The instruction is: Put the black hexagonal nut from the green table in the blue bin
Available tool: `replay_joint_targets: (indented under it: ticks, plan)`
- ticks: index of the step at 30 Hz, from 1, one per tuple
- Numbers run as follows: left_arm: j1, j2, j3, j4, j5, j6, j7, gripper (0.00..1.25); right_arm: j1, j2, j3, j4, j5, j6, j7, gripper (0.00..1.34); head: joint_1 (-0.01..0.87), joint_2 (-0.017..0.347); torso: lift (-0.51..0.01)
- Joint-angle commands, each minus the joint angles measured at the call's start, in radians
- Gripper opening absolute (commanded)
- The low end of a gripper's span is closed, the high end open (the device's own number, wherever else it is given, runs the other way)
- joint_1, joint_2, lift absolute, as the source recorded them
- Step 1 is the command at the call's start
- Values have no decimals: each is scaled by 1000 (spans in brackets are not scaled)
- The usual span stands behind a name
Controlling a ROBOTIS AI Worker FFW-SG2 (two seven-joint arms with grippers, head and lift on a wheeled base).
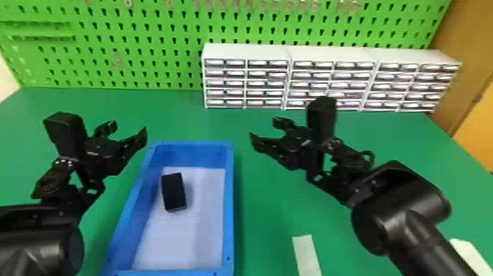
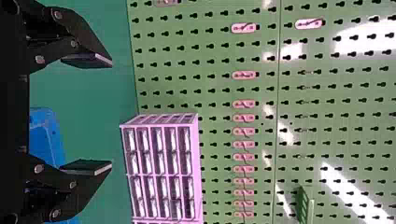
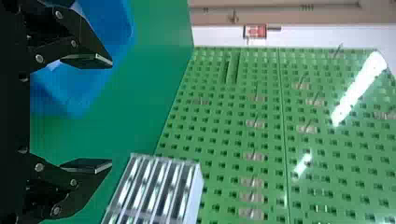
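- Green table (image 1: 264,220) spans the frame; a pale strip (image 1: 306,253) lies at lower right of centre.
- Blue bin (image 1: 229,205) sits lower left of centre, black hexagonal nut (image 1: 174,192) inside on its floor.
- Behind: green pegboard (image 1: 146,40), white drawer units (image 1: 249,51) at upper right.
- Left gripper (image 1: 130,127), left of frame, and right gripper (image 1: 263,128), near centre: both spread, empty.

Head view angled down; both wrist views face pegboard (image 2: 266,88), right seemingly aslant.
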Motion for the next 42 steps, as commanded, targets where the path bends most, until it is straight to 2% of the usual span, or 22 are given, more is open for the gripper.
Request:
replay_joint_targets:
  ticks: [1,6,12,20,25,31,33,38,42]
  plan:
    - [2,0,4,0,2,0,0,770,51,24,-104,-2,63,-4,0,833,691,9,-97]
    - [6,0,7,-1,7,0,0,770,97,55,-202,-2,122,-25,2,833,691,9,-97]
    - [9,1,14,0,13,0,0,770,135,74,-291,-8,174,-56,2,833,691,9,-97]
    - [10,0,21,0,16,0,0,770,195,108,-421,-25,229,-97,2,833,691,9,-97]
    - [12,0,28,0,22,0,0,770,223,137,-496,-26,235,-122,0,833,691,9,-97]
    - [15,0,42,0,42,0,14,770,239,167,-561,-29,221,-151,2,835,691,9,-97]
    - [19,0,50,0,62,0,31,770,244,185,-588,-29,211,-165,0,833,691,9,-97]
    - [32,0,76,12,136,0,61,769,255,226,-657,-28,131,-157,0,833,691,9,-97]
    - [35,0,102,12,150,0,66,762,261,249,-717,-26,54,-113,2,841,691,9,-97]
